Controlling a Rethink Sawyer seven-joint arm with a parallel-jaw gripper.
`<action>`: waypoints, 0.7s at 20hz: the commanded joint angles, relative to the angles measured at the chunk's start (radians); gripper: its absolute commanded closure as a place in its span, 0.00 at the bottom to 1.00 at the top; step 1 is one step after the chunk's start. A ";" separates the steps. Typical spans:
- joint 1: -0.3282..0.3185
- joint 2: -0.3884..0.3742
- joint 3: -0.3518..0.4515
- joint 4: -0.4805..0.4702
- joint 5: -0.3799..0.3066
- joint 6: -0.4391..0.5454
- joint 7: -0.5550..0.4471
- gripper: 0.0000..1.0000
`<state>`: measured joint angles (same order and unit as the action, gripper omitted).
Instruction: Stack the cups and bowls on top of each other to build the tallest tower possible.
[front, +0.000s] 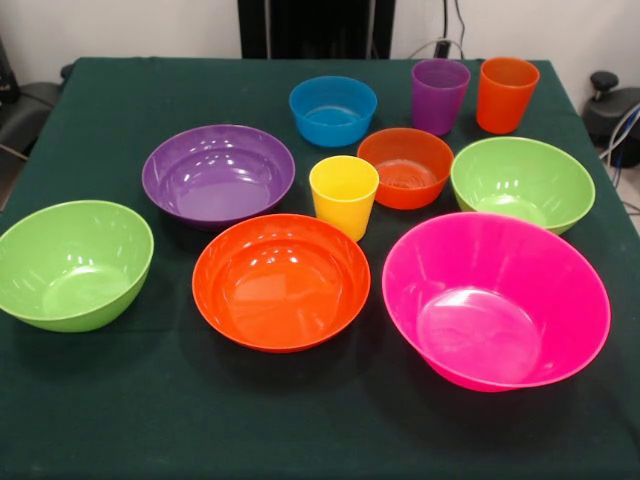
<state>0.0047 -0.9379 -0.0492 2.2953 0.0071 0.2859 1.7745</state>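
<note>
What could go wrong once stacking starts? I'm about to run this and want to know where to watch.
The yellow cup stands hemmed in by the small orange bowl, the purple bowl and the large orange bowl; reaching it may knock a neighbour. The pink bowl sits flat on the table.

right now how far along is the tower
Nothing is stacked yet: all seven bowls, from the pink bowl to the blue bowl, and three cups, such as the yellow cup, sit separately. No gripper is in view. All stacking remains.
</note>
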 joint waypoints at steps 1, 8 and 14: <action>0.007 0.075 0.073 0.129 0.006 -0.160 0.209 0.00; -0.003 0.143 0.082 0.220 -0.029 -0.316 0.261 0.00; 0.010 0.152 0.062 0.210 -0.046 -0.326 0.261 0.00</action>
<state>0.0088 -0.8657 -0.0472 2.4527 -0.0004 -0.0011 1.8815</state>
